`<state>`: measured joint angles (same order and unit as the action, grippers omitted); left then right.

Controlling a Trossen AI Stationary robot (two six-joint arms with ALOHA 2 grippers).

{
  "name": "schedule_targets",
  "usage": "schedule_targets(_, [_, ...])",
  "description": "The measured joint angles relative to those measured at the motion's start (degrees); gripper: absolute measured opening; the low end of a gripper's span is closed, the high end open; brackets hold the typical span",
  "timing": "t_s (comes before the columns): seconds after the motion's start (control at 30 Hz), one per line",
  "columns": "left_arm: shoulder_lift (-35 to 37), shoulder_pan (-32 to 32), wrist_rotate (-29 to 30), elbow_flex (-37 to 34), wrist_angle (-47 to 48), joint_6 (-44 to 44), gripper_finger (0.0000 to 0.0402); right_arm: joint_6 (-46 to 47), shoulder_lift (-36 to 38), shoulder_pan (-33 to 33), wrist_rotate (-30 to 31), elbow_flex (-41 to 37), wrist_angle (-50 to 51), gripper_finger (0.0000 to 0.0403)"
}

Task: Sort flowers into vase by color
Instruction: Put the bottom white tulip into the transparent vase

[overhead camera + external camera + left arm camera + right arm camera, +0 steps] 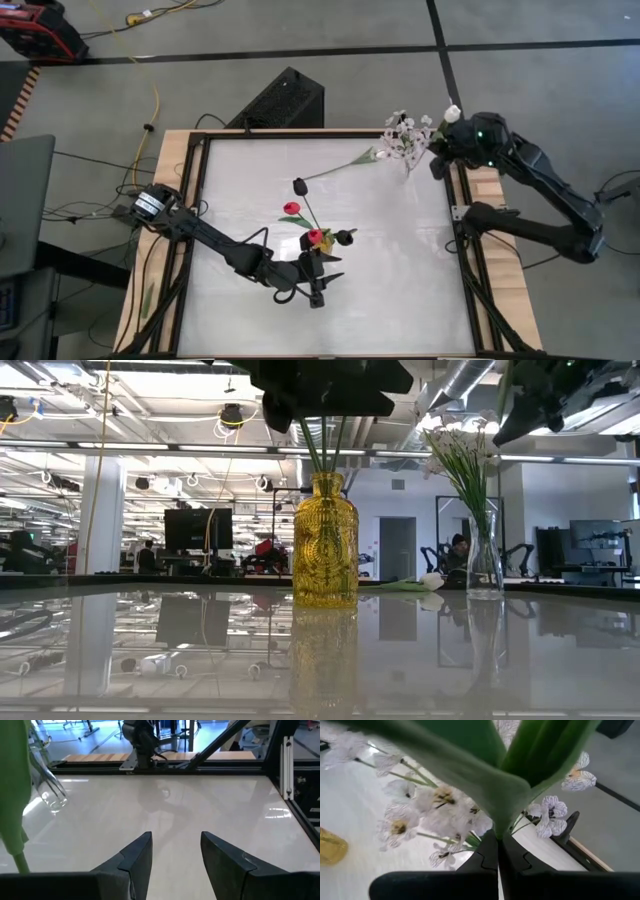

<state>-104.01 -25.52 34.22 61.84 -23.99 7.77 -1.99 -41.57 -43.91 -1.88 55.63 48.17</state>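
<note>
We see a large open-plan robotics lab: exposed silver ceiling ducts point(455, 385), long fluorescent strip lights point(150, 448), black computer monitors point(198, 528) on far desks, yellow cables point(150, 95) across grey concrete floor point(560, 90).

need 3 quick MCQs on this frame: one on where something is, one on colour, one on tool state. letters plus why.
1. Where does the clear vase stand?
A. far right corner of the table
B. table centre
C. near left corner

2. What colour is the vase nearest the low camera?
A. blue
B. yellow
C. clear

3. What is the right tool doing?
A. open, empty
B. shut on a green stem
C. resting flat on the table

Key:
1 A, the high view shows it by the far right edge with the white blossoms in it.
2 B, its glass is yellow in the low view.
3 B, the right wrist view shows the green stem pinched between closed fingers.
</note>
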Motion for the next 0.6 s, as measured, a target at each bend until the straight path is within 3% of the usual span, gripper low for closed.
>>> schedule_targets(0.6, [0.0,1.48,-0.22,0.0,1.37,-1.16,0.0158,-3.03,-0.38,-6.54,-6.02,6.57,-0.81,0.0024])
